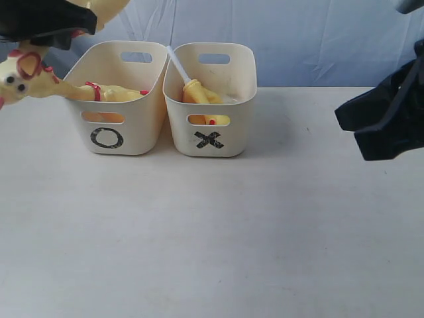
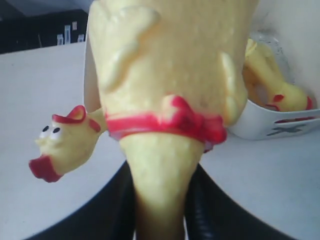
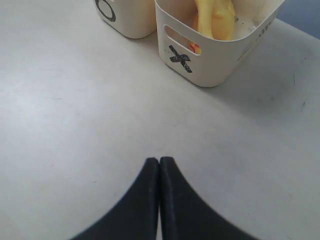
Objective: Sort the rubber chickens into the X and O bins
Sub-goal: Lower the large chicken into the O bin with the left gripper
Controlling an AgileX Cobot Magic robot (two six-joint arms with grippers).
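— How many do you count from where you stand?
— Three for certain. One large rubber chicken [image 2: 170,65] is up in the air in the left gripper [image 2: 161,172]. Its black fingers [image 2: 117,205] are clamped on the neck right beside the red neck band, and the fat body sticks out beyond the fingertips.
— And the others?
— A second chicken [image 1: 73,90] is lower than that gripper and close by it. Its body lies inside the O bin [image 1: 142,126], its long neck crosses the rim and its head hangs outside. A third chicken [image 1: 202,96] lies in the X bin [image 1: 235,126], a bit of red showing through the slot handle. There may be another tucked in with it; I cannot tell them apart.
— The bins, then?
— Two cream tubs, side by side with their rims meeting. The O bin is the one nearer the left gripper, the X bin on its far side.
— What about the other arm?
— The right gripper [image 3: 159,162] is pinched closed on nothing, hanging over the bare table [image 1: 212,232]. Both bins sit well apart from it, out beyond its fingertips, the X bin the nearer.
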